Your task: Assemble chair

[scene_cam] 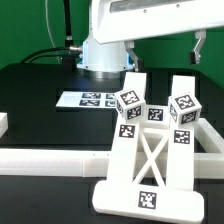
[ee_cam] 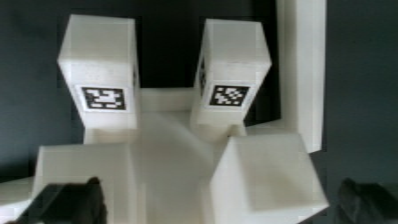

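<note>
The chair point(scene_cam: 150, 160) is a partly joined set of white tagged parts near the front of the table. It has an X-braced panel, two upright posts, and two tagged cubes point(scene_cam: 128, 103) point(scene_cam: 185, 108). In the wrist view, two square legs point(ee_cam: 103, 70) point(ee_cam: 235, 65) with tags rise from a broad white body point(ee_cam: 178, 150). My gripper point(ee_cam: 217, 205) is open above this body. Its dark fingertips point(ee_cam: 71, 200) stand wide at either side, apart from the part, and hold nothing. In the exterior view, a dark finger point(scene_cam: 200, 46) shows above each of the chair's posts.
A long white border rail point(scene_cam: 50, 160) runs along the front, and the chair leans over it. The marker board point(scene_cam: 92, 99) lies flat behind the chair, near the robot base point(scene_cam: 100, 55). The table top is black.
</note>
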{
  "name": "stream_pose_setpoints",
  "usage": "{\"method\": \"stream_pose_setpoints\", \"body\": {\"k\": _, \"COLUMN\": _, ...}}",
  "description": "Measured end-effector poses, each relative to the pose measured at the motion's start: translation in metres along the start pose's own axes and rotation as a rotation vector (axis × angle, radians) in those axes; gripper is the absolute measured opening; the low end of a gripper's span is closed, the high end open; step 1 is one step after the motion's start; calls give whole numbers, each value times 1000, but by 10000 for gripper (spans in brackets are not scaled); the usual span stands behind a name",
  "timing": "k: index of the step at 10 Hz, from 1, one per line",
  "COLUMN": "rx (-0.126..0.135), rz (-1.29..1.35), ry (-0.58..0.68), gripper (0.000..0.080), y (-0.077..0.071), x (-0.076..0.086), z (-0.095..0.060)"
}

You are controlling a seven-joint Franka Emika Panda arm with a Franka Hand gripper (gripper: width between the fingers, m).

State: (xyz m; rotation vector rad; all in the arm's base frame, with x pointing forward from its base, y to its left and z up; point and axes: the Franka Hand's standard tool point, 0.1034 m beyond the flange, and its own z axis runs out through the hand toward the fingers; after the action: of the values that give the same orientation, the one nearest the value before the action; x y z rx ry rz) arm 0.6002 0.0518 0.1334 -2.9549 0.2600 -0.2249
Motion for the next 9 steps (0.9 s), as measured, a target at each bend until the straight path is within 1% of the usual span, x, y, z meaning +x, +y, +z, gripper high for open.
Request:
{"method": "stream_pose_setpoints", "body": {"k": 1, "rx": -9, "rz": 0, "ry": 11, "gripper": 649, "y": 3, "x": -7, "z": 10}}
{"method": "stream_pose_setpoints", "body": {"k": 2, "rx": -11, "rz": -2, "ry": 2, "gripper": 649, "y": 3, "x": -11, "z": 13}}
{"method": "stream_pose_setpoints", "body": {"k": 3, "rx": -9, "rz": -1, "ry": 7, "gripper": 649, "y": 2, "x": -7, "z": 11}}
{"method": "stream_pose_setpoints", "body": {"k": 6, "rx": -10, "rz": -2, "ry": 5, "gripper": 649, "y": 3, "x": -8, "z": 11}}
{"method": "stream_pose_setpoints", "body": {"k": 7, "rx": -8, "rz": 0, "ry": 9, "gripper": 649, "y": 4, "x": -5, "z": 7}}
{"method": "stream_pose_setpoints", "body": {"k": 8, "rx": -6, "rz": 6, "ry": 8, "gripper": 649, "y": 6, "x": 0, "z": 2}}
{"method": "stream_pose_setpoints", "body": {"k": 9, "rx": -2, "rz": 10, "ry": 4, "gripper": 649, "y": 7, "x": 10, "z": -3}}
